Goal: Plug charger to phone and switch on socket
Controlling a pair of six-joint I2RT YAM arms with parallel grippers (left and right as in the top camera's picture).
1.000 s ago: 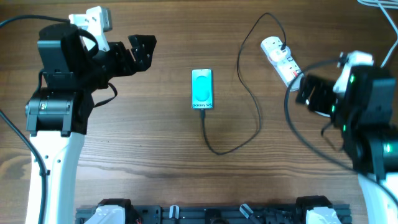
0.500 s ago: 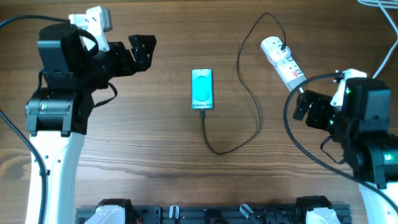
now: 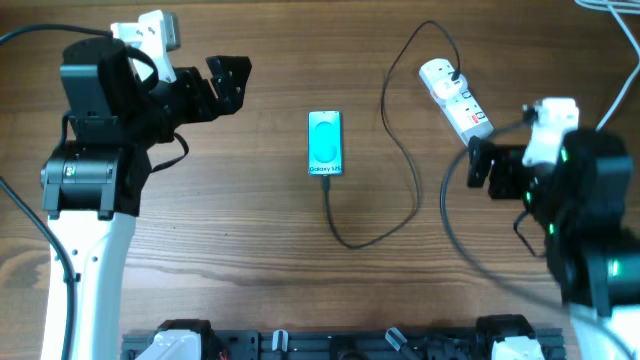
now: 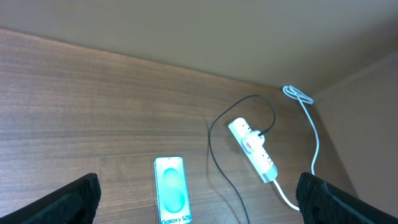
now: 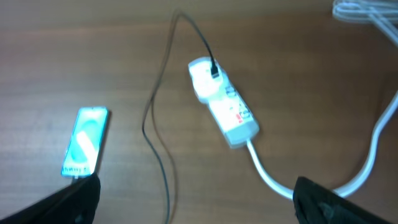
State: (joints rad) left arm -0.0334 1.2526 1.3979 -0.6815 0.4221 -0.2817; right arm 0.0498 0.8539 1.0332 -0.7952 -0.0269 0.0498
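Observation:
The phone (image 3: 325, 143) lies flat at mid-table with its teal screen lit; it also shows as the phone (image 4: 171, 198) and the phone (image 5: 86, 142). The charger (image 3: 413, 190), a thin black cable, loops from the socket (image 3: 455, 97) round to the phone's lower edge. In the wrist views the socket (image 4: 252, 149) and socket (image 5: 222, 102) lie slanted, with the charger (image 5: 155, 143) beside them. My left gripper (image 3: 238, 82) hovers open, left of the phone. My right gripper (image 3: 483, 168) is open, just below the socket's near end. Both hold nothing.
A thick white lead (image 5: 373, 149) curls off the socket's near end toward the right edge. More white cable (image 3: 610, 10) is bunched at the far right corner. A black rail (image 3: 340, 345) runs along the front edge.
My right arm has drawn back from the socket's near end, shifting toward me and a little left. The left arm, phone and cable have not moved.

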